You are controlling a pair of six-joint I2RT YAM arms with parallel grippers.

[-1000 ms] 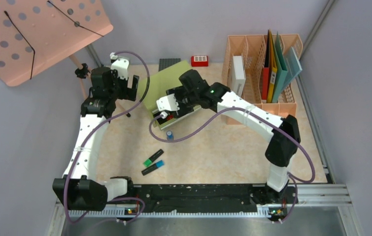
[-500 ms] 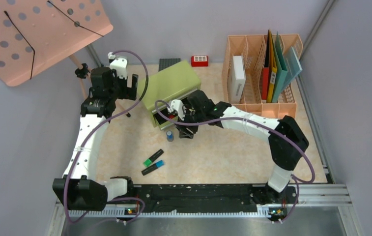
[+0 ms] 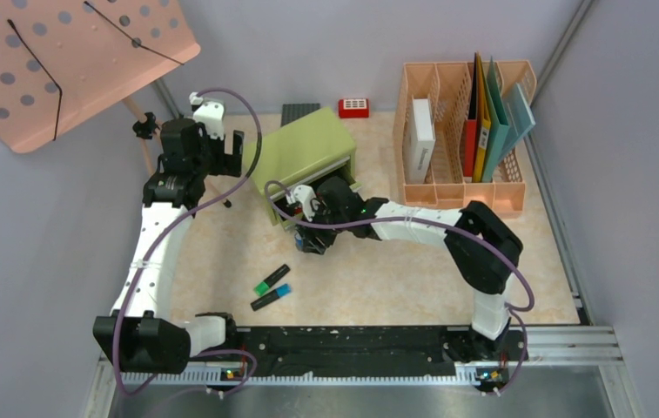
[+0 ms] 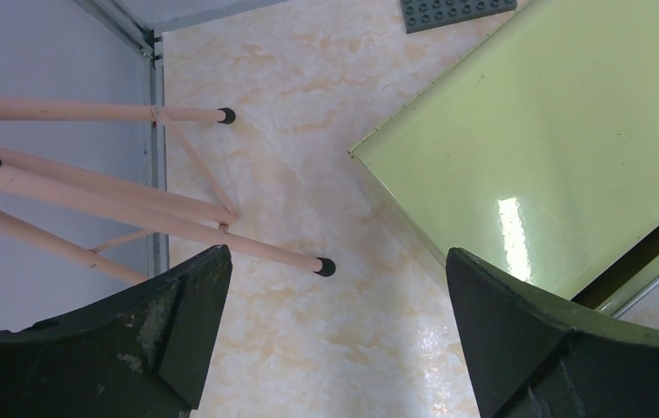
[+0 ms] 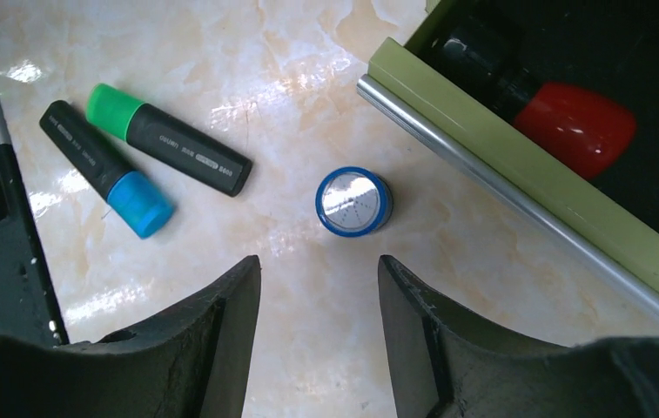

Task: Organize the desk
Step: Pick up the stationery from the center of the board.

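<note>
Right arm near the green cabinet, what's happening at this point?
The right pincer hangs low over the desk, jaws apart and empty, just short of a small blue-rimmed cylinder. The cylinder stands in front of the open drawer of the green cabinet, where a red-capped marker lies. Two highlighters lie loose nearby. The left pincer hovers wide open beside the cabinet, holding nothing.
</note>
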